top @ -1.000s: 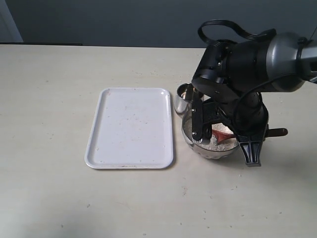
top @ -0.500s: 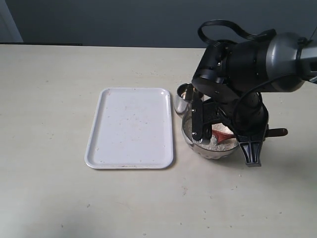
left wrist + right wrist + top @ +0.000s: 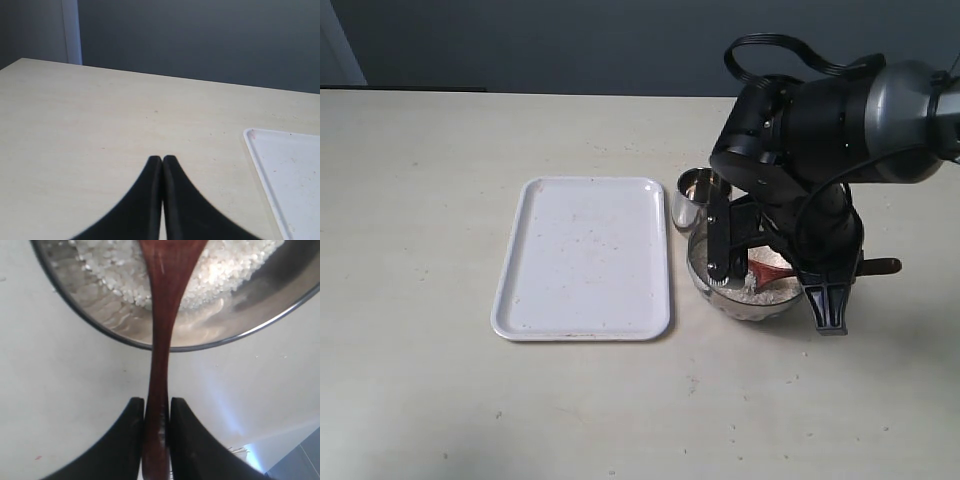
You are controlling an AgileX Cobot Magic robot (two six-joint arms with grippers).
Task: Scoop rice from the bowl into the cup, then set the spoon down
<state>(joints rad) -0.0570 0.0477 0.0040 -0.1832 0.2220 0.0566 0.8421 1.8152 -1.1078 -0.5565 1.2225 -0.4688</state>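
Note:
The steel bowl (image 3: 705, 268) holds white rice (image 3: 752, 295). The wooden spoon (image 3: 772, 272) lies with its oval end on the rice, and its handle runs out over the rim to the right. In the right wrist view my right gripper (image 3: 156, 407) is shut on the spoon (image 3: 162, 315) handle, just outside the bowl (image 3: 100, 330), with rice (image 3: 230, 270) beyond. The small steel cup (image 3: 690, 197) stands upright against the bowl's far left side. My left gripper (image 3: 162, 159) is shut on nothing, above bare table, and is out of the exterior view.
A white tray (image 3: 585, 258) lies left of the bowl and cup; its corner (image 3: 280, 170) shows in the left wrist view. The right arm (image 3: 810, 120) bulks over the bowl and hides part of it. Scattered grains speckle the tabletop.
The right arm has shifted very slightly over the bowl. The spoon's oval end has barely shifted on the rice. Bowl, cup and tray have not moved.

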